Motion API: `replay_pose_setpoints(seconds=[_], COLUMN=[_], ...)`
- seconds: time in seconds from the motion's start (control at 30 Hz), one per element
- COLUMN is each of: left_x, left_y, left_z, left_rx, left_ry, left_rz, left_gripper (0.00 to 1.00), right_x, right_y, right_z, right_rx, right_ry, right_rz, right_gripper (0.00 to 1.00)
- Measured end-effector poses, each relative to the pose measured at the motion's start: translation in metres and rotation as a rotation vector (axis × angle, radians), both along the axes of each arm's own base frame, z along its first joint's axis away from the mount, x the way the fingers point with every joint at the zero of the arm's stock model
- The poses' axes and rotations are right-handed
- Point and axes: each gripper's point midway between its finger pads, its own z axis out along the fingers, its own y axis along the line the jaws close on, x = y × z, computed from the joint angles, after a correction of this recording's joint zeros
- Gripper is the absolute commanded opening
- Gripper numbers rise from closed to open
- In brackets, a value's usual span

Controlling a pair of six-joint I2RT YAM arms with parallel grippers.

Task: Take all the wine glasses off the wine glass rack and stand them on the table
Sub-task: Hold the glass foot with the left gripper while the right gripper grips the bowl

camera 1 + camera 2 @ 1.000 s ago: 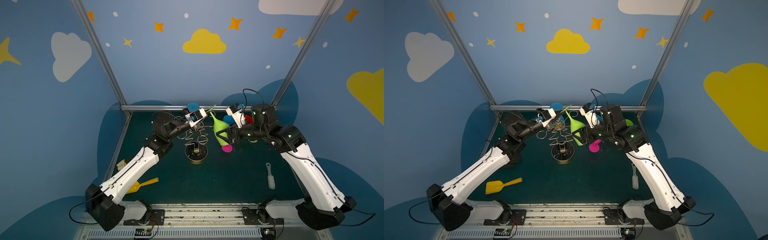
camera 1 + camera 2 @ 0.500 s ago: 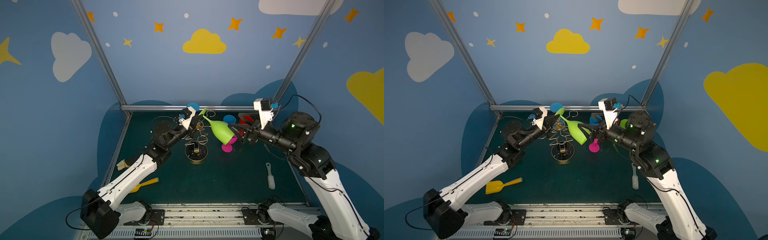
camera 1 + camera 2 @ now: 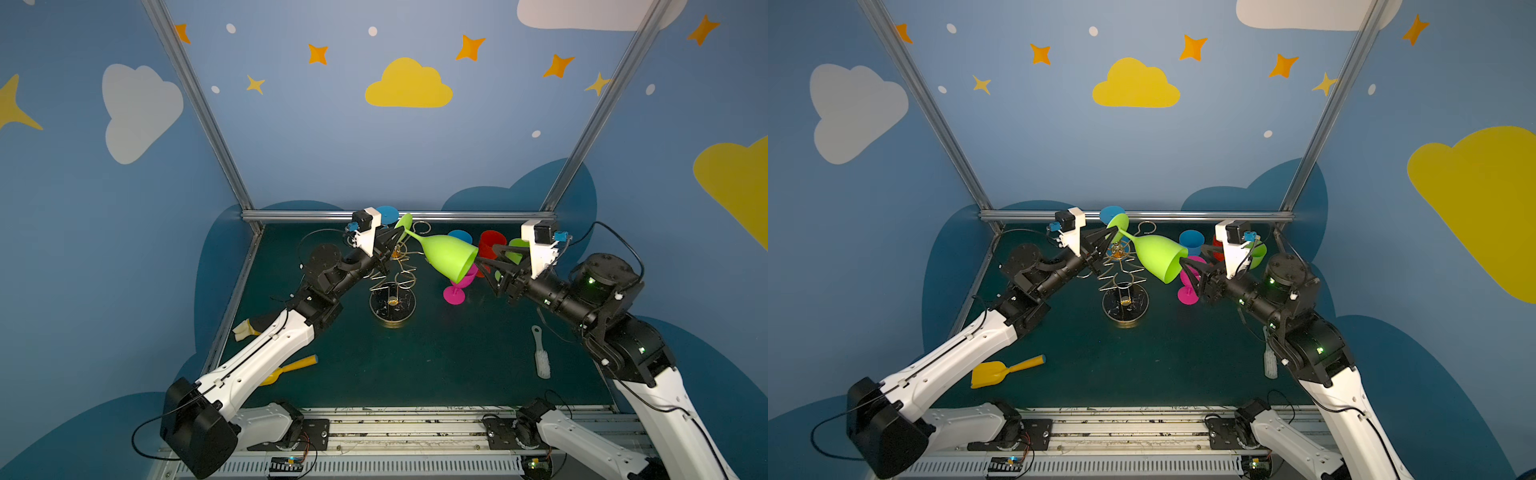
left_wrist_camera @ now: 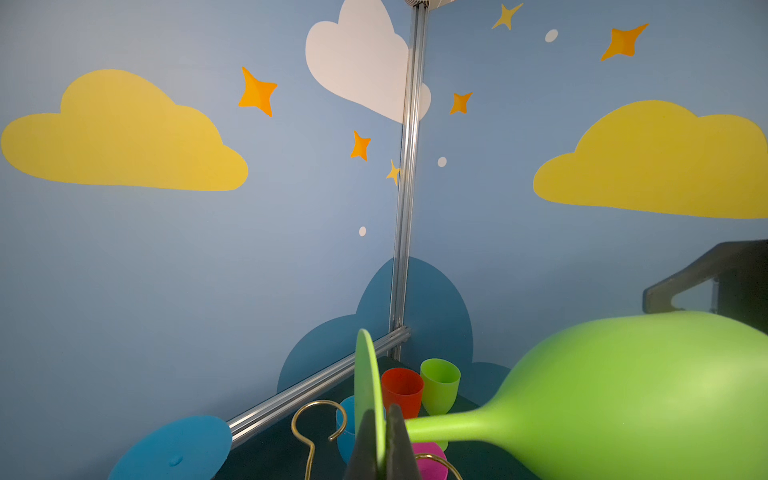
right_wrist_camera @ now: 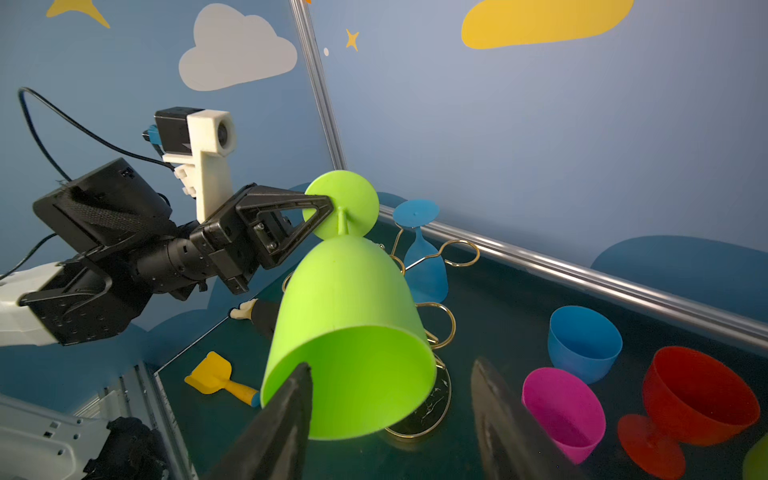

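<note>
1. Seemingly the lift-off step is done, as the green wine glass (image 3: 449, 255) hangs in the air beside the top of the rack (image 3: 392, 301), above the tabletop (image 3: 436, 361). I cannot be sure its foot clears the top loop.
2. Left fingers (image 4: 399, 440) are pinched shut on the foot; right fingers (image 5: 301, 386) stand open at the bowl's rim, holding nothing.
3. Its long axis lies nearly level, with the foot toward the left arm and the mouth toward the right, dipping slightly.
4. Next, I judge: close on the bowl, then release the foot.

Top views high, frontal; wrist views close on wine glass (image 4: 623, 386).
</note>
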Motion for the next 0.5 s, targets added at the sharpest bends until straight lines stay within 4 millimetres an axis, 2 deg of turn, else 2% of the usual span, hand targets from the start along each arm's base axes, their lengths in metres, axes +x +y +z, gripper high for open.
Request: replay_pose_setpoints(seconds=[0.13, 0.27, 0.37, 0.5], left_x=[-0.002, -0.006, -0.011, -0.014], left_y=[-0.002, -0.005, -0.007, -0.009], left_z=[0.000, 0.000, -0.002, -0.003], left_rx=[-0.015, -0.026, -0.036, -0.052], left_ry=[0.017, 0.029, 0.045, 0.072], left_rz=[-0.019, -0.053, -0.096, -0.137], left_gripper=[0.03, 0.03, 0.03, 0.03], right_x=[0.006, 0.014, 0.019, 0.019], right_y=[0.002, 0.006, 0.010, 0.014], right_z=[-0.013, -0.016, -0.015, -0.014], right_rx=[-0.011, -0.007, 0.001, 0.012], right_ry=[0.031, 0.041, 0.043, 0.042], right_rz=[-0.004, -0.006, 0.003, 0.026], right_gripper=[0.56, 0.55, 0.49, 0.34])
